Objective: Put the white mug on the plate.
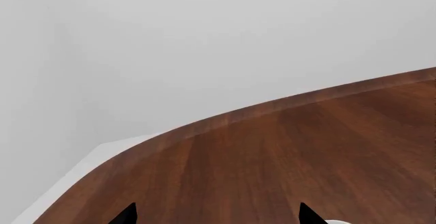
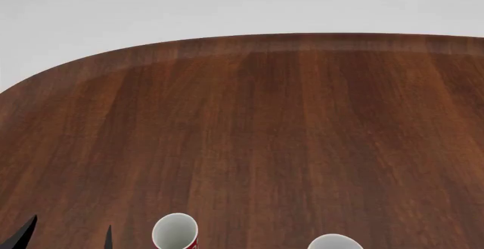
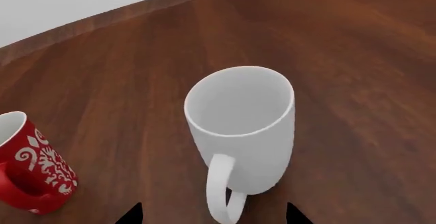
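Right gripper [image 3: 212,215]: only two dark fingertips show in the right wrist view, set wide apart with nothing between them. They straddle the handle side of the white mug [image 3: 242,127], which stands upright on the table [image 3: 354,55] just ahead of them, handle toward the gripper.

Handling, as a judgement: the mug looks like glossy ceramic, so rigid, fairly heavy, slippery on the wall and liable to chip if dropped or knocked. The handle loop or a squeeze across the body below the rim are the likely holds; the body grip needs the wide opening now shown.

Left gripper [image 1: 218,215]: two dark tips, also spread and empty, low over bare wood near the table edge.

A red mug [image 3: 30,165] stands well to one side of the white mug. The plate is not visible in any view.
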Robot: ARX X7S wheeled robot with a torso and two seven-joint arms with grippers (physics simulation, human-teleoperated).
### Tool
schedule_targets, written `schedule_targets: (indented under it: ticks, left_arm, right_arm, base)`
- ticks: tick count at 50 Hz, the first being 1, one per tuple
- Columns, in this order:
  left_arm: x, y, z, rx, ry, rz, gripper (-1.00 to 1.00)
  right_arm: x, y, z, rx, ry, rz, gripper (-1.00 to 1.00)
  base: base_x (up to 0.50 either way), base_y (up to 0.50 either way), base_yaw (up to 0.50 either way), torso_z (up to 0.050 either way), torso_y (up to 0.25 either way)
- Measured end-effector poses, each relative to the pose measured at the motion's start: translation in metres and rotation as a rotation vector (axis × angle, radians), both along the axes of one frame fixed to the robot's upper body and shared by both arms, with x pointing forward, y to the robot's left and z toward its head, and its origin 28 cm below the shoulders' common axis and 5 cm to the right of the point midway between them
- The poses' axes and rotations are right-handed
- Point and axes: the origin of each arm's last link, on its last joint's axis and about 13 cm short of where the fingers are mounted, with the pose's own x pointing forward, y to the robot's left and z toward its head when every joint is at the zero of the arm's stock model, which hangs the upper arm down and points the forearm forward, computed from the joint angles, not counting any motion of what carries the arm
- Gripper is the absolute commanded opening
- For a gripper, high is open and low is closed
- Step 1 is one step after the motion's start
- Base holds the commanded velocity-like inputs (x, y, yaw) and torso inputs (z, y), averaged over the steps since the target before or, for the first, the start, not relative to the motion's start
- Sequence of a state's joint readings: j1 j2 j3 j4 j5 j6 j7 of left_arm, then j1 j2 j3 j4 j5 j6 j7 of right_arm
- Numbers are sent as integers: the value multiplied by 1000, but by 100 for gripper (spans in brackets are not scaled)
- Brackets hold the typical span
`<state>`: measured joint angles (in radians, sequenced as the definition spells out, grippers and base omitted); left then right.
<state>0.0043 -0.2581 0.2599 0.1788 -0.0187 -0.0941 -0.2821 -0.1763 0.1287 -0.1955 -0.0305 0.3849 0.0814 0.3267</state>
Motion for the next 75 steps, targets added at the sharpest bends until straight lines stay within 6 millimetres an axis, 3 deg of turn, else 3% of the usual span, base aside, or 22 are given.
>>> schedule_targets:
  ticks: [75]
  left_arm:
    - [-12,-4,12,-3,-22,-32,100]
  right_arm:
    - [48,-1,-40,-14,102,38,100]
  base:
    - [0,0,0,0,0]
